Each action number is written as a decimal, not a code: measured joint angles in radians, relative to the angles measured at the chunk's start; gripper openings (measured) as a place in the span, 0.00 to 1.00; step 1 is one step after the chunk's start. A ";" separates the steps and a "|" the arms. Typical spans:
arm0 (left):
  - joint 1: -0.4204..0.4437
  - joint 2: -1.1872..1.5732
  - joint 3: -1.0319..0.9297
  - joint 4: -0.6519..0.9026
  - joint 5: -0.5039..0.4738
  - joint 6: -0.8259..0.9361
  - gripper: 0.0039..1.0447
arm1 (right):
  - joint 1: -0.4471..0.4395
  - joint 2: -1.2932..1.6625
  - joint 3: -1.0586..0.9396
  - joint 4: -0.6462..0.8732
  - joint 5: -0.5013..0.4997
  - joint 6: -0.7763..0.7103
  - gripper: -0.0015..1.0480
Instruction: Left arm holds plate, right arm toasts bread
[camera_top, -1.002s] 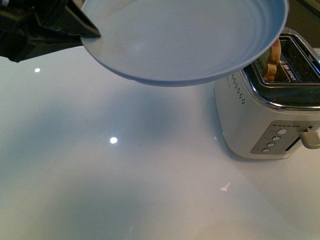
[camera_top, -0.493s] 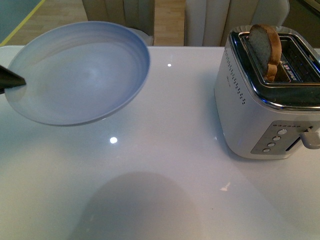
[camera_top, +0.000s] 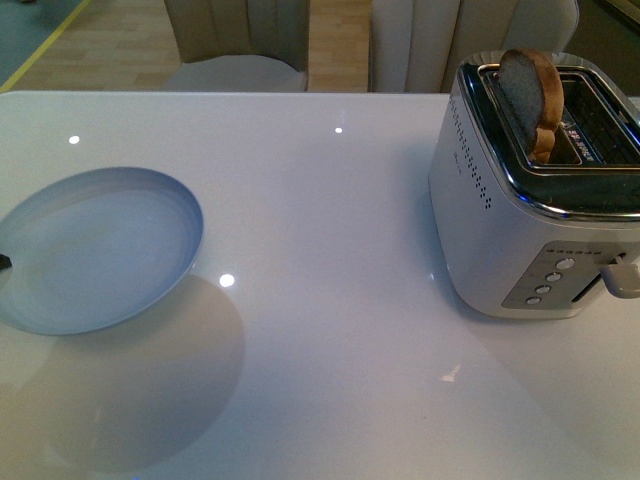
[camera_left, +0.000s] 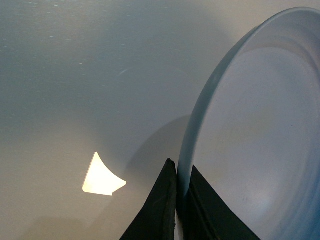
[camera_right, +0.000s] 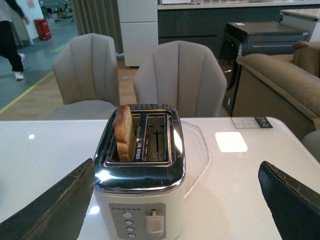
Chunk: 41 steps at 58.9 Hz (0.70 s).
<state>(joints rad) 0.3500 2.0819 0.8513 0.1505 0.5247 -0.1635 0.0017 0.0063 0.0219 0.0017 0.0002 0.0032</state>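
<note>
The pale blue-grey plate (camera_top: 95, 248) hangs low over the table at the left of the front view. My left gripper (camera_left: 179, 186) is shut on its rim (camera_left: 186, 165); only a black tip (camera_top: 4, 262) shows at the left edge of the front view. The bread (camera_top: 532, 95) stands upright in the toaster's left slot, its rounded top sticking out; it also shows in the right wrist view (camera_right: 125, 132). My right gripper (camera_right: 180, 200) is open and empty, its fingers (camera_right: 50, 205) wide apart on either side of the toaster's front, short of it.
The silver two-slot toaster (camera_top: 530, 215) stands at the table's right with its lever (camera_right: 154, 223) and buttons (camera_right: 129, 224) facing me. Beige chairs (camera_right: 180, 75) stand beyond the white table's far edge. A white cord (camera_right: 231, 141) lies behind the toaster.
The plate has swung from high up, close to the camera and partly in front of the toaster, leftward and down to low over the table's left side. The toaster and bread have not moved.
</note>
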 joint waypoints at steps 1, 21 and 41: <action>0.008 0.015 0.008 0.000 0.000 0.005 0.02 | 0.000 0.000 0.000 0.000 0.000 0.000 0.92; 0.043 0.203 0.135 -0.023 -0.013 0.081 0.02 | 0.000 0.000 0.000 0.000 0.000 0.000 0.92; 0.049 0.256 0.193 -0.019 -0.027 0.102 0.02 | 0.000 0.000 0.000 0.000 0.000 0.000 0.92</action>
<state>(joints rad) 0.3992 2.3383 1.0439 0.1310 0.4980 -0.0612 0.0017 0.0063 0.0219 0.0017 -0.0002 0.0029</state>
